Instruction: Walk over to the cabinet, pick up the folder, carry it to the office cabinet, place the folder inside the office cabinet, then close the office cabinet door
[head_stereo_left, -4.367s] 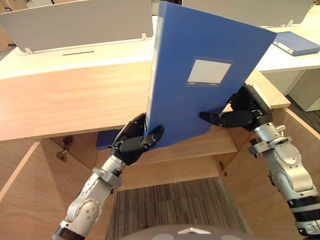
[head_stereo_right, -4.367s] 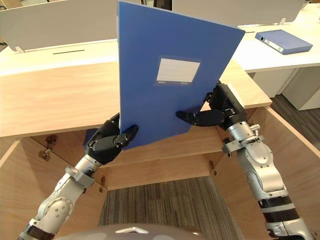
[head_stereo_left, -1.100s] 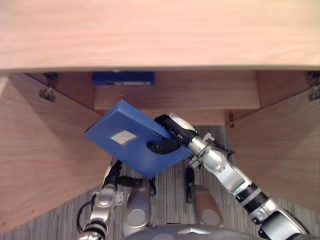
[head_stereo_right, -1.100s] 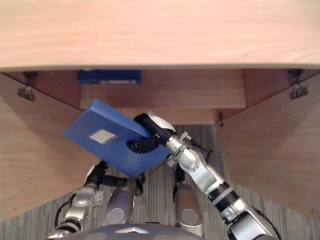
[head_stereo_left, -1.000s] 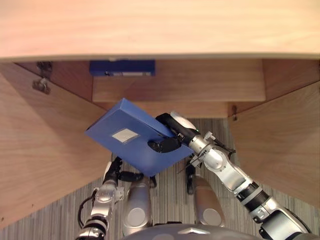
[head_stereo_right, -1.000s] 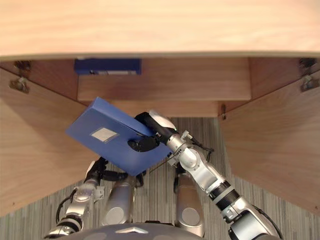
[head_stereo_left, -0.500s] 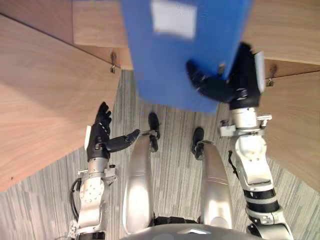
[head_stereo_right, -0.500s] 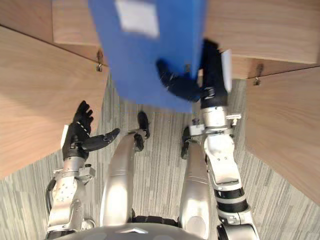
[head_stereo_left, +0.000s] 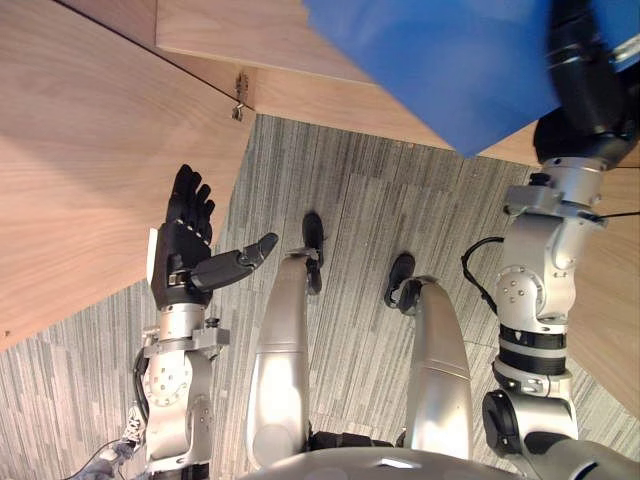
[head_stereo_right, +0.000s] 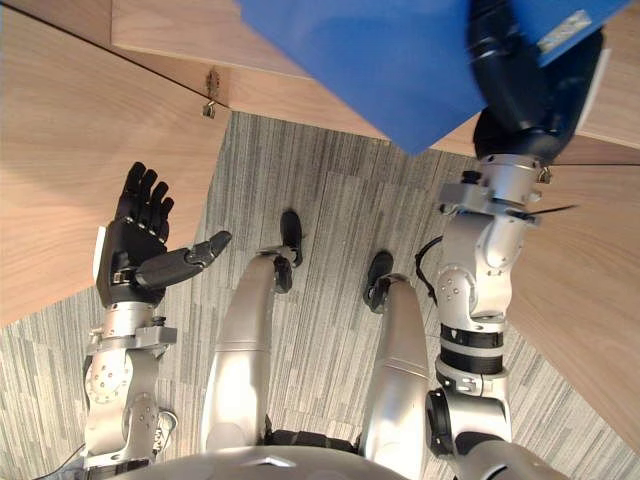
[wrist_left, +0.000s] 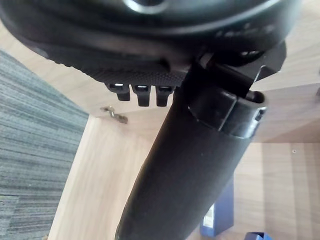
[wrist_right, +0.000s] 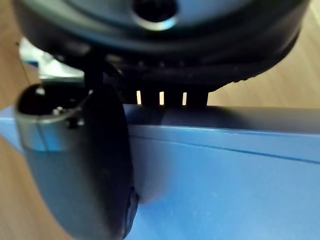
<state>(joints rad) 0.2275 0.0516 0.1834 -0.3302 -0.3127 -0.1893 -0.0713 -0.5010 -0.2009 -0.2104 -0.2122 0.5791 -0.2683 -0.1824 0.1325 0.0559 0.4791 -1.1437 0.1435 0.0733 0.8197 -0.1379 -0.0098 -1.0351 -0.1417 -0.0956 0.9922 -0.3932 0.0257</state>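
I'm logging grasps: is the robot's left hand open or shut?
Open. The left hand shows straight fingers and an outstretched thumb, holding nothing; the flat blue folder is in the right hand.

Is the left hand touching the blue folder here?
Apart. The left eye view shows the left hand open beside the cabinet door, carpet between it and the folder gripped by the right hand.

The folder (head_stereo_left: 450, 60) is being gripped by the right hand (head_stereo_left: 585, 100) alone, where it was being clasped between both hands before, and is being swung toward 1 o'clock. The left hand (head_stereo_left: 183, 255), now free, is being held spread on the left.
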